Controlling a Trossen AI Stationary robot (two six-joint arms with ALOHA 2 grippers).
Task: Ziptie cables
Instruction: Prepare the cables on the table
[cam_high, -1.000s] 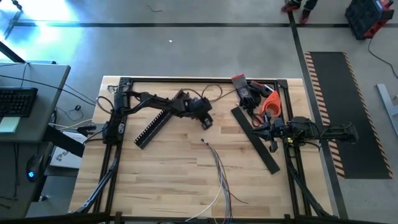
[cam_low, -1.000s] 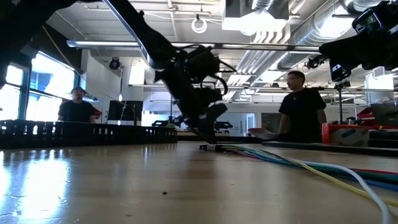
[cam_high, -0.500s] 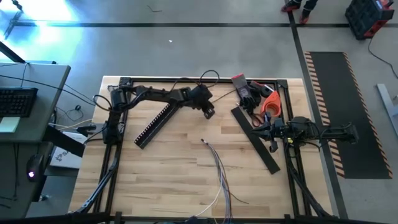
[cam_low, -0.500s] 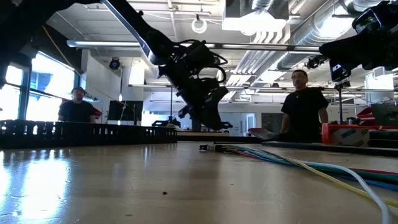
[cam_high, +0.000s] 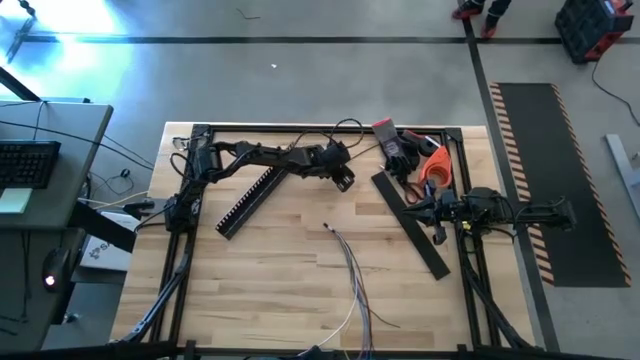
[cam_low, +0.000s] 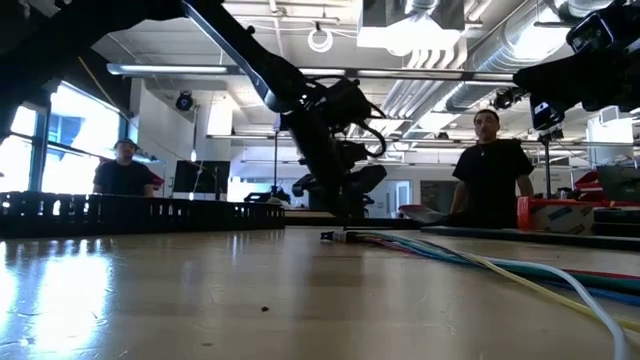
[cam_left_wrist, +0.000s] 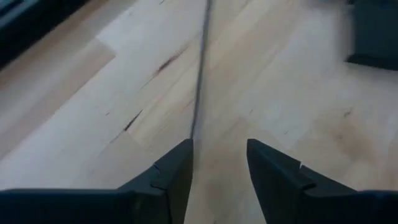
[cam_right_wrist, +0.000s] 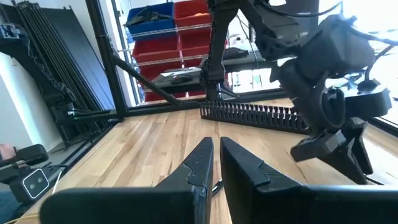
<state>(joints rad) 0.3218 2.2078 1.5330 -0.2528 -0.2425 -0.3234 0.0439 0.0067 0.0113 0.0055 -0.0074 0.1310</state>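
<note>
Between both arms, cables (cam_high: 350, 275) lie beside slotted duct (cam_high: 248, 200).

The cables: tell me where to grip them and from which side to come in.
Grip the cables just behind their gathered tip near the table's middle, where the strands still lie tight together; toward the near edge they fan apart. Come straight down from above, fingers across the run, since they lie flat on the table. The left gripper, open and hanging beyond that tip, looks best placed; the right gripper waits by the right edge.
</note>
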